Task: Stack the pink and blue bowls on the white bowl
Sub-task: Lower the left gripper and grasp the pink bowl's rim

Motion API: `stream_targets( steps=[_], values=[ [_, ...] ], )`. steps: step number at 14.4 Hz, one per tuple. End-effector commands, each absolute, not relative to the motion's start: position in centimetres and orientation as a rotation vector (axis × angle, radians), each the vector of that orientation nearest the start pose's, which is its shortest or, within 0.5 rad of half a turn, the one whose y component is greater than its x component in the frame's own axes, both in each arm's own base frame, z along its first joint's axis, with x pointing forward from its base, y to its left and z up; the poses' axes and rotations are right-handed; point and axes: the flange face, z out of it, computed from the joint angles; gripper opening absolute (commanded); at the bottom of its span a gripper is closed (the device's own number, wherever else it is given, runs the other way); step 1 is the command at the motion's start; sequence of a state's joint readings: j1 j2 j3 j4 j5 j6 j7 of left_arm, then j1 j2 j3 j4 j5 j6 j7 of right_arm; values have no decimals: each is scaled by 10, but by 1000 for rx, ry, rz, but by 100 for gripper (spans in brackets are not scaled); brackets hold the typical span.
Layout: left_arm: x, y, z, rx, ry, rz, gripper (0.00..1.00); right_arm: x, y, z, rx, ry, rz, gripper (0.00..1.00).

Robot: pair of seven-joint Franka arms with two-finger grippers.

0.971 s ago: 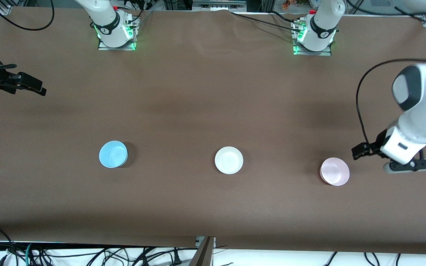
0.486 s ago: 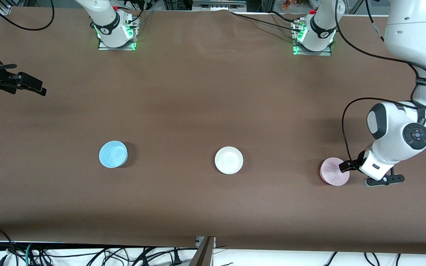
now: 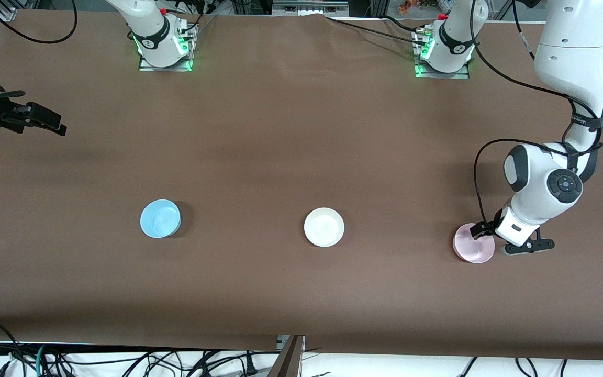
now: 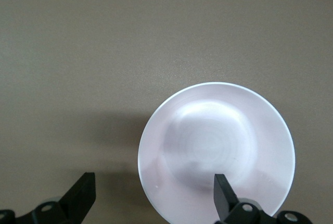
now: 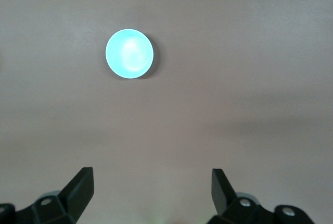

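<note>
The pale pink bowl [image 3: 471, 246] sits upright on the table toward the left arm's end. My left gripper [image 3: 483, 230] is open and low over the bowl's rim. In the left wrist view the pink bowl [image 4: 216, 146] fills the middle; the left gripper [image 4: 153, 198] straddles its rim, with one fingertip [image 4: 223, 193] over the inside and the other over the table. The white bowl [image 3: 324, 226] sits mid-table and the sky-blue bowl [image 3: 160, 218] toward the right arm's end. My right gripper [image 3: 53, 125] waits open and empty at that end; its wrist view shows the right gripper [image 5: 151, 187] and the blue bowl [image 5: 129, 53] far off.
The brown table cover [image 3: 301, 131] carries only the three bowls, which lie roughly in a row with wide gaps between them. The arm bases [image 3: 163, 42] stand along the table's edge farthest from the front camera. Cables hang below the nearest edge.
My left arm has swung in and down from the table's end, and its gripper now sits over the pink bowl's rim. The right arm and all three bowls have not moved.
</note>
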State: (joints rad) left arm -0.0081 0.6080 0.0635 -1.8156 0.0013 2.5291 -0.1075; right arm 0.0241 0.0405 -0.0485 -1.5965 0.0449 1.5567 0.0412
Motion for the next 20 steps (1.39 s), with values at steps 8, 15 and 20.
stream_targets(
  steps=[8,15,20],
  values=[
    [654,34,207,-3106,-216,-151,42,562,-7,594,-3086,107,134,100],
    [653,32,205,-3106,-203,-131,0,565,-7,594,-3090,99,110,100],
    [670,21,237,-3114,-221,-204,0,571,-5,591,-3090,98,86,100]
  ],
)
